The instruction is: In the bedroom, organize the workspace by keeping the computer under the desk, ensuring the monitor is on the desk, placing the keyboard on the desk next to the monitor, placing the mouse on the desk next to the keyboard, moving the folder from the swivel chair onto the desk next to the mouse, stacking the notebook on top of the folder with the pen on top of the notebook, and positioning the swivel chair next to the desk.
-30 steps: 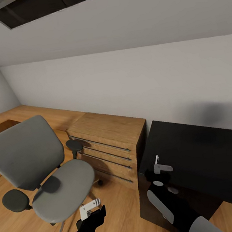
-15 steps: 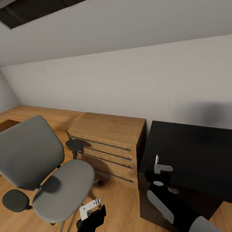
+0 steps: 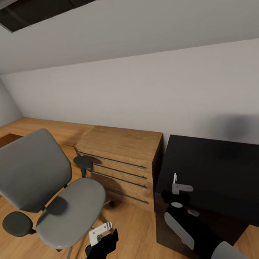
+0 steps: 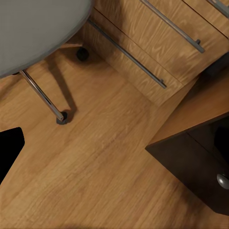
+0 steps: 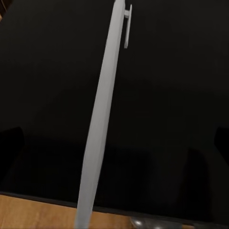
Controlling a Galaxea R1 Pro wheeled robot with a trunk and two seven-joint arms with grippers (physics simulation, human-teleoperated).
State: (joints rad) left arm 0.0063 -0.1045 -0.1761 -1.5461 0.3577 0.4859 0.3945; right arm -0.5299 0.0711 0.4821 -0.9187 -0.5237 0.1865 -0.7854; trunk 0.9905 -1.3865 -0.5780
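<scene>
Pen: thin white stick (image 5: 101,119) gripped in the right gripper's (image 3: 177,187) jaws, lower centre of the head frame, over the glossy black table (image 3: 235,171).
Handling: light, stiff, slick; likely to roll, so hold mid-shaft.
Left gripper (image 3: 100,232): low centre-left above the floor; I cannot tell how its jaws stand.
Swivel chair (image 3: 52,195): left, seat bare.

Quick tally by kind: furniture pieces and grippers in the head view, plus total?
Swivel chair: 1
Wooden drawer unit: 1
Black desk: 1
Grippers: 2, left gripper and right gripper
Total: 5
</scene>
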